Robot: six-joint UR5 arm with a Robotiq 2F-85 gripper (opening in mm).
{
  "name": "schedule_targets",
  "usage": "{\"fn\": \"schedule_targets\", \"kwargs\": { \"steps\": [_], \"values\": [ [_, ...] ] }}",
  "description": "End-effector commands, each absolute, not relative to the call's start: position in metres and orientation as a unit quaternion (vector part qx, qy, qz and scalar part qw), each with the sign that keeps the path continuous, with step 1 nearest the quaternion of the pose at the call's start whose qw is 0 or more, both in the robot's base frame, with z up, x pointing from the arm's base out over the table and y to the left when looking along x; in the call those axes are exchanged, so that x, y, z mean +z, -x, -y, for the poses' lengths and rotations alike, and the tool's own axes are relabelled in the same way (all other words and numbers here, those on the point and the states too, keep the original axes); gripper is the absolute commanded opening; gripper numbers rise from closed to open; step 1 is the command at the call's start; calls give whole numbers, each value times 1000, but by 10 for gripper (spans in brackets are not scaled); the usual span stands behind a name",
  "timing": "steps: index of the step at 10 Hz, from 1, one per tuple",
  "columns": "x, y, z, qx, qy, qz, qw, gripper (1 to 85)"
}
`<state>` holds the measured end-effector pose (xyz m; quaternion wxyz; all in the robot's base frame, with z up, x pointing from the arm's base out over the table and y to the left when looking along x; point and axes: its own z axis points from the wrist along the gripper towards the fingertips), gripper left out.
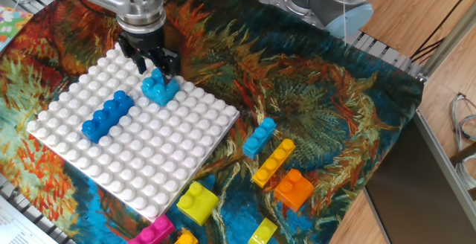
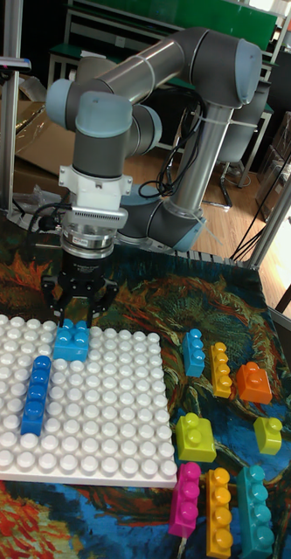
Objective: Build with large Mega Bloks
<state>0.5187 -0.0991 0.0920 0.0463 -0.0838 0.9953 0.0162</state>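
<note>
Light blue brick and long dark blue brick are sitting upright on the baseplate, far left. Remaining bricks, blue, orange, yellow, pink, are lying loose at near right.

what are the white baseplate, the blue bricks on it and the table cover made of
Baseplate: looks like moulded plastic, with smooth, slightly glossy round studs.
Dark blue brick and light blue brick: likely the same hard plastic, with bright even colour and soft shine.
Table cover: probably printed cloth, matte and painterly; uncertain.
</note>
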Motion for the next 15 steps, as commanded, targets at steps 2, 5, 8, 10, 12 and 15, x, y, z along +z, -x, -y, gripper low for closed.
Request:
{"fn": "schedule_targets", "kwargs": {
  "steps": [2, 5, 8, 10, 12, 15],
  "values": [
    [103, -516, 92, 41, 54, -997, 42, 13],
    [89, -520, 96, 41, 59, -996, 46, 13],
    [83, -522, 92, 39, 56, -997, 46, 13],
    [76, -525, 87, 37, 52, -997, 49, 13],
    [76, -526, 87, 33, 52, -997, 47, 13],
    [70, -529, 87, 36, 56, -996, 51, 13]
  ]
}}
